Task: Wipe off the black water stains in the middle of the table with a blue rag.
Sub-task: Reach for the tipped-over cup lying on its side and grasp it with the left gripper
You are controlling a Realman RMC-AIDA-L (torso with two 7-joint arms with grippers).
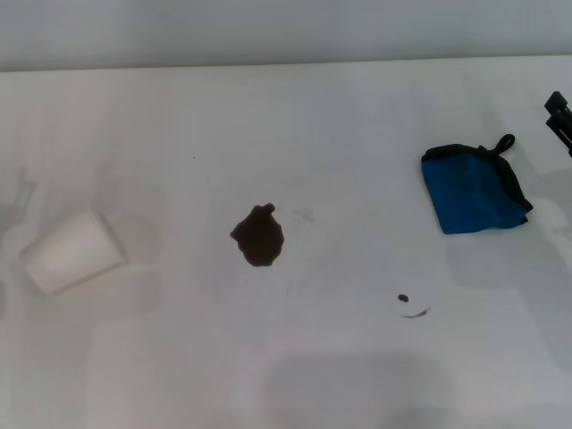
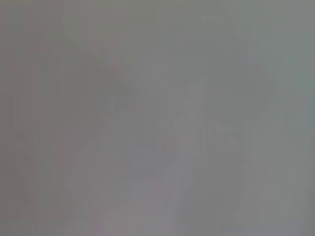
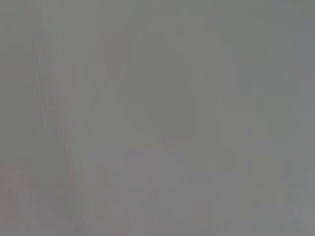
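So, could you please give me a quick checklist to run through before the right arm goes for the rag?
1. Rag free to grasp, lying folded on the table: ok.
2. Right gripper near the rag, at the view's right edge: ok.
3. Right jaws open: cannot tell.
4. Stains uncovered, blotch mid-table with a dot and streak nearer the robot: ok.
5. Cup lies tipped at the left, apart from the stains: ok.
6. Left gripper clear: ok.
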